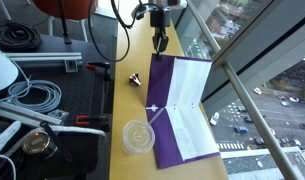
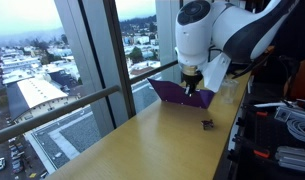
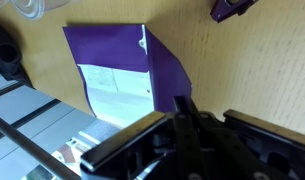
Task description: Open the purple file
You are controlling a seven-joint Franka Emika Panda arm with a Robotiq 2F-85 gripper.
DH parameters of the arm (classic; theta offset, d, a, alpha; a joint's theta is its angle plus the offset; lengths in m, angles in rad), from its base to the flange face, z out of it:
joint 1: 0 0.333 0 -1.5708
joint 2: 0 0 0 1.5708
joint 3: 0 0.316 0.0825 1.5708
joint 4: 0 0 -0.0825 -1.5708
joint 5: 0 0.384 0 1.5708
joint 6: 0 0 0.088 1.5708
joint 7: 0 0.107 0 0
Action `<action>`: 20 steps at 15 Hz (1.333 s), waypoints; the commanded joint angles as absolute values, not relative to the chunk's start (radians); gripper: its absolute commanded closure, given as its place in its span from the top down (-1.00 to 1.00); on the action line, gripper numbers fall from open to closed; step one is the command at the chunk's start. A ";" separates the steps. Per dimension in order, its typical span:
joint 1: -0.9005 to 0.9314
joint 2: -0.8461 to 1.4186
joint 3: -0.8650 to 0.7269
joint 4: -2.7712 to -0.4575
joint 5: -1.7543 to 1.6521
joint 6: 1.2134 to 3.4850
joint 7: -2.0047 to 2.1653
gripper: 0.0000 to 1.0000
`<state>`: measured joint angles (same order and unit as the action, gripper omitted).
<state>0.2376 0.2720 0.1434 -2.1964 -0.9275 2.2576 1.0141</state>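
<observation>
Black fingers (image 3: pixel 178 108) of the gripper (image 3: pixel 182 103) sit pressed together at the bottom of the wrist view, and they appear to pinch the edge of the cover of the purple file (image 3: pixel 122 55). From that pinch the cover rises as a slanted, darker purple flap, while the rest of the file lies flat on the wooden tabletop (image 3: pixel 247 70) with white paper (image 3: pixel 112 92) showing beneath. In an exterior view the gripper (image 1: pixel 160 44) hangs over the far end of the purple file (image 1: pixel 172 125), which lies lengthwise along the tabletop (image 1: pixel 137 100) beside the window, one pale leaf of it tilted up toward the glass. In an exterior view the white arm (image 2: pixel 227 30) reaches down so that the gripper (image 2: pixel 192 86) meets the raised purple edge (image 2: pixel 177 93). A small dark object (image 1: pixel 135 78) rests on the wood just beside the file, apart from it. A round clear plastic cup stands near the file's nearer end, close to its long edge. Coiled cables (image 1: pixel 32 95) lie on the black bench on the far side from the window.
</observation>
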 commanded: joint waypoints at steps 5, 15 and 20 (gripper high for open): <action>0.214 0.278 0.130 -2.159 -0.859 2.335 0.987 -0.19; 0.124 0.041 0.142 -2.264 -0.451 2.564 0.681 1.00; -0.049 0.090 0.268 -2.224 -0.019 2.617 0.260 1.00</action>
<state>0.0389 0.0627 0.1838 -2.2514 -0.2148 2.6107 0.4553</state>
